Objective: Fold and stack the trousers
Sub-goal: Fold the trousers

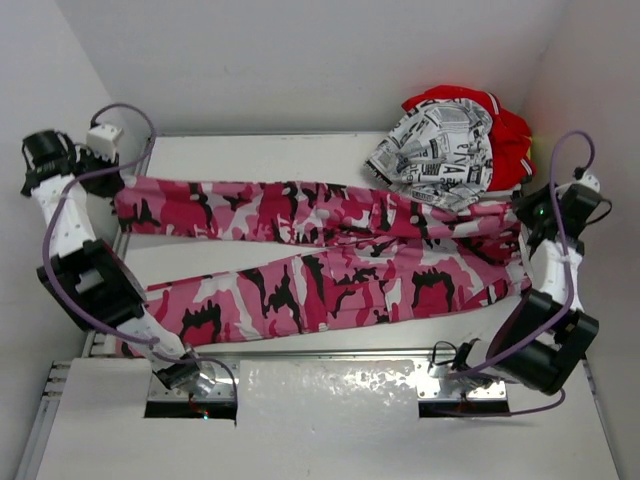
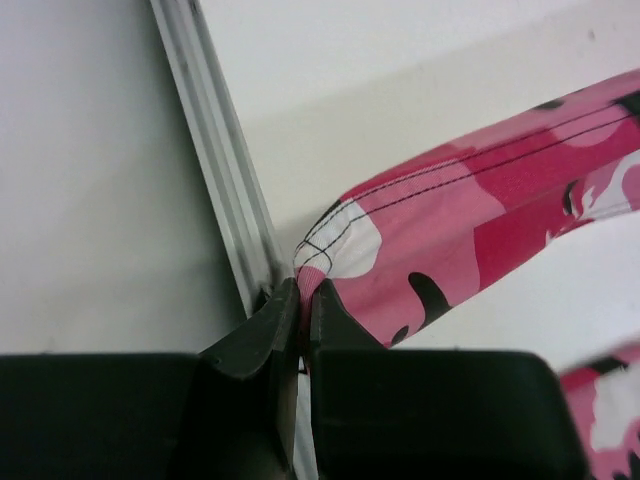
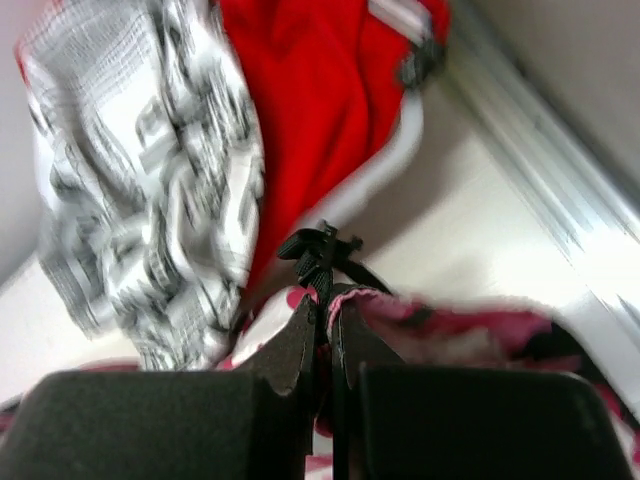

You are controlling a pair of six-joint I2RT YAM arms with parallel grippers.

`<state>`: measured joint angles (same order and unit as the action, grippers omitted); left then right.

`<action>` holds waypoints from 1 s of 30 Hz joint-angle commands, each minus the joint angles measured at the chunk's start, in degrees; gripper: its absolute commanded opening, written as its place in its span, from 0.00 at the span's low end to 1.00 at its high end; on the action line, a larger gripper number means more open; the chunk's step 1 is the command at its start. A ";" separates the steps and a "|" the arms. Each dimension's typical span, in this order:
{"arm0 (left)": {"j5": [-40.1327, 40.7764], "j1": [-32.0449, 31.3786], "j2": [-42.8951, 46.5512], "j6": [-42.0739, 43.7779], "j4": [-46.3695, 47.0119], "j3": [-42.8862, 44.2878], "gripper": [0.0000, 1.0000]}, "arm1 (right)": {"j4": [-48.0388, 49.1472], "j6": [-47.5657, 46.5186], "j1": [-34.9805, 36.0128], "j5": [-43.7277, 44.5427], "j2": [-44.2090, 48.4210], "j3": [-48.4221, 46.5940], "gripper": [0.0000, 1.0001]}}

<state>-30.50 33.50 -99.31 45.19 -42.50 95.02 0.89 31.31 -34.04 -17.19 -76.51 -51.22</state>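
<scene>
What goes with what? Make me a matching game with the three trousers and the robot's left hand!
Things:
1. camouflage trousers
2. newsprint trousers
3. red trousers
4. left gripper

Matches:
A. mostly hidden beneath another pair
B. stretched out long from left to right
C. shut on a pink leg hem
D. lying on top of red cloth

Pairs: 1-B, 2-D, 3-A, 4-C.

Left claw (image 2: 304, 292) clamped, right claw (image 3: 325, 306) clamped
</scene>
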 commanded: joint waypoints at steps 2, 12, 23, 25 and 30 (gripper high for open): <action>-4.82 10.96 12.46 5.52 5.32 -11.43 0.00 | 18.65 -2.15 -4.26 -2.59 8.37 12.17 0.00; -11.68 15.72 15.81 12.04 0.66 -12.41 0.00 | 28.82 9.90 -6.91 -6.64 0.23 7.20 0.00; -7.57 22.49 24.50 28.17 -11.90 -23.55 0.00 | 33.04 13.43 -7.35 -2.68 4.79 19.04 0.00; -6.77 23.54 25.48 30.30 -14.96 -26.90 0.00 | 32.87 12.99 -7.35 -1.28 5.84 21.76 0.00; -4.66 28.46 26.88 35.75 -17.61 -30.41 0.00 | 34.09 14.74 -7.79 0.31 5.41 23.45 0.00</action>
<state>-36.58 59.20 -74.48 73.60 -58.50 65.30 28.27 44.75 -40.97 -19.73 -72.16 -27.38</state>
